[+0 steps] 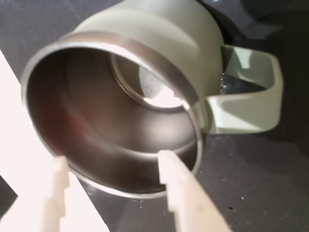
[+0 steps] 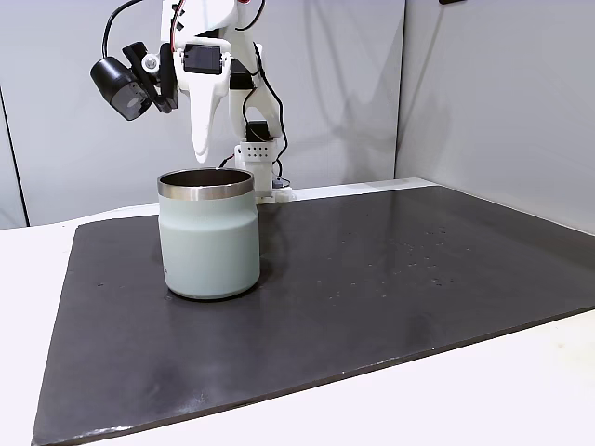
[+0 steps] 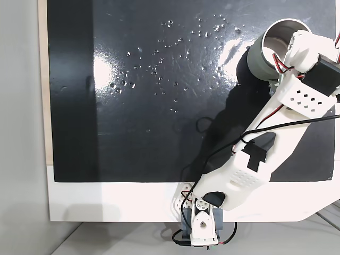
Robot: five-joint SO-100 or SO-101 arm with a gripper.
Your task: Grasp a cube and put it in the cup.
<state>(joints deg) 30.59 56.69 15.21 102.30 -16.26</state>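
Observation:
The cup is pale mint-green with a steel rim and a dark metal inside, and the wrist view shows a handle on its right side. It stands on the left part of the black mat in a fixed view and at the mat's top right corner in a fixed view. My gripper is open above the cup's mouth, its white fingers apart with nothing between them. Seen from the side, the gripper points down just over the rim. The cube is out of view; the inside of the cup shows only bright reflections.
A black mat covers most of the white table. The arm's base sits at the table's near edge in a fixed view. Small specks or droplets dot the mat. Walls stand close behind the table.

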